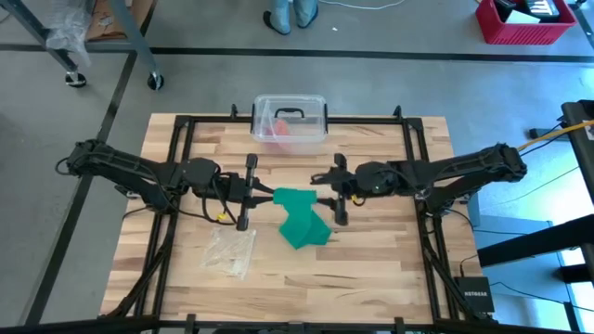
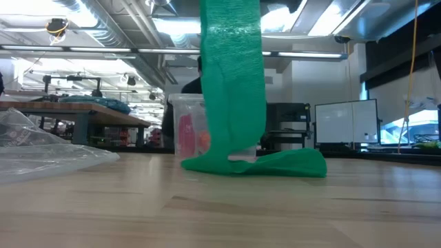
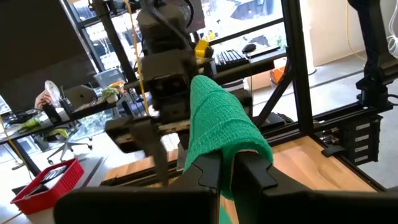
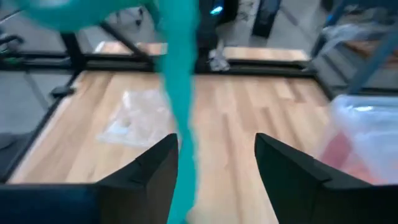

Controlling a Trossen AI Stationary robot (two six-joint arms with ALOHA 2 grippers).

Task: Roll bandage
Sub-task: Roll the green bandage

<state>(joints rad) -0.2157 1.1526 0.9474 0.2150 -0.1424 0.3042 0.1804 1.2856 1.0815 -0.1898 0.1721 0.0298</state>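
Left tool (image 3: 225, 169) clamped on the green bandage (image 1: 299, 215) — right tool (image 4: 216, 163) beside it, fingers apart.

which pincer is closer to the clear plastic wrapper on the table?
Left. The left pincer, shut on the green bandage, sits just above and right of the wrapper in the high view. The right pincer, open, is farther right, beyond the bandage.
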